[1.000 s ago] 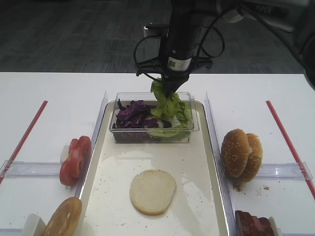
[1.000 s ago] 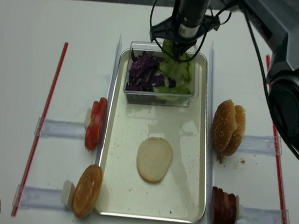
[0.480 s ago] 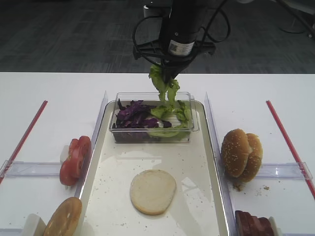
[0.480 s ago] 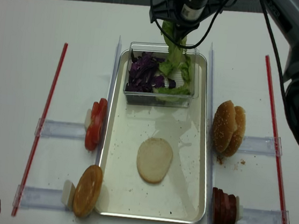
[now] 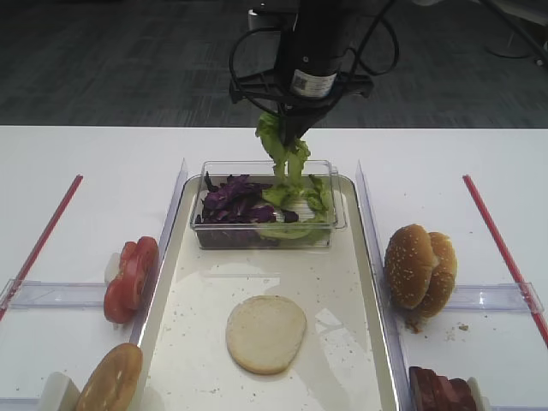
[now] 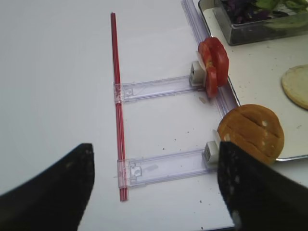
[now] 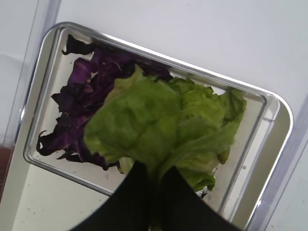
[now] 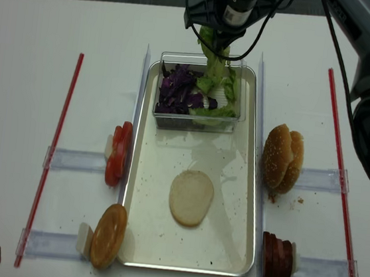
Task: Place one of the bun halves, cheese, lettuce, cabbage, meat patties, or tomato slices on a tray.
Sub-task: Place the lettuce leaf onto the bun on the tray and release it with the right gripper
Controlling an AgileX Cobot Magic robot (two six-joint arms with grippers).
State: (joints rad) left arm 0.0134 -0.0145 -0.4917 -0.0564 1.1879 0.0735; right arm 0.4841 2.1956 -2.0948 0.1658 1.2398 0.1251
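Since a second ago your right gripper (image 5: 287, 137) has risen from the clear box (image 5: 267, 224), clenched on a lettuce (image 5: 281, 158) leaf now hanging above it, so next carry it to the tray (image 5: 342, 291).

White tabletop against a dark carpeted floor

A smooth white table (image 5: 77, 163) fills the scene under even, soft light, with faint glare. Beyond its far edge lies a dark grey carpeted floor (image 5: 111, 60), mottled with lighter streaks. Two thin red strips (image 8: 54, 144) run along the table, one near each side, crossed by clear plastic rails (image 6: 159, 87).
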